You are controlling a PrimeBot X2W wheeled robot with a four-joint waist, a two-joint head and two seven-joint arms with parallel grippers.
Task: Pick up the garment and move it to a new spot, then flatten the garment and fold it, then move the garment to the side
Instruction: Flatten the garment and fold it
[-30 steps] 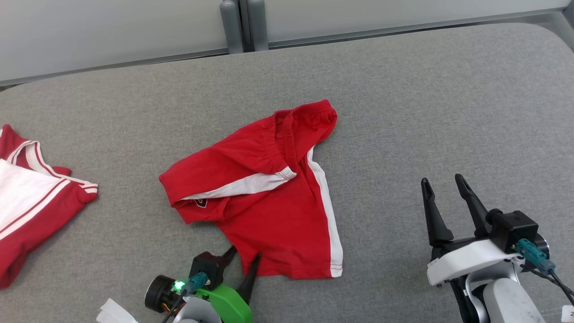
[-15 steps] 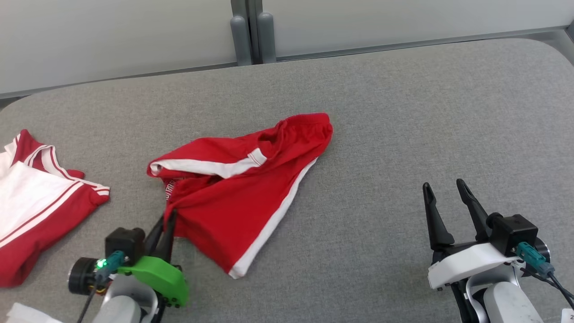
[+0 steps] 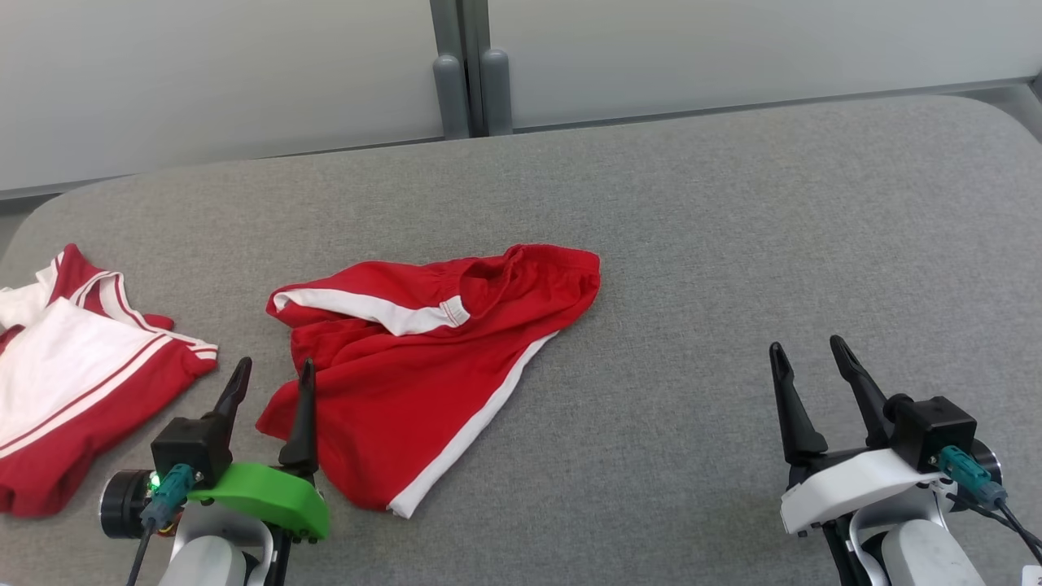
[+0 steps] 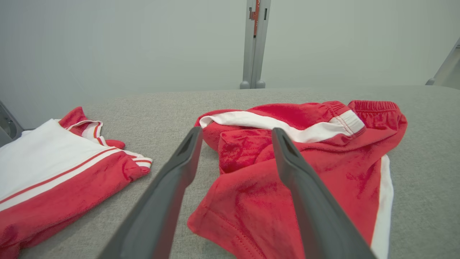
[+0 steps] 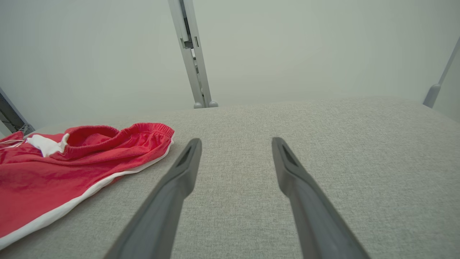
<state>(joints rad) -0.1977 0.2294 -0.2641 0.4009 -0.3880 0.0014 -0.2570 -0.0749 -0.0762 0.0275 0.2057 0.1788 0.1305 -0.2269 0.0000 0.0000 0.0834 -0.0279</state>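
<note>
A pair of red shorts with white side stripes (image 3: 423, 358) lies crumpled on the grey table (image 3: 733, 244), left of centre. In the left wrist view the red shorts (image 4: 305, 158) fill the centre and right. My left gripper (image 3: 273, 374) stands open at the shorts' lower left corner, its right finger over the cloth edge, nothing between the fingers. In its own view the left gripper (image 4: 235, 135) is open over that edge. My right gripper (image 3: 806, 350) is open at the lower right, well clear of the shorts (image 5: 72, 169), and the right gripper (image 5: 235, 144) holds nothing.
A second red and white garment (image 3: 73, 382) lies at the table's left edge; this second garment (image 4: 54, 172) also appears at the left in the left wrist view. A grey post (image 3: 468, 73) stands behind the table against a pale wall.
The left gripper dragged the shorts leftward, then opened and let them go; the cloth now lies on the table. The head camera shifted. The right arm stayed still.
</note>
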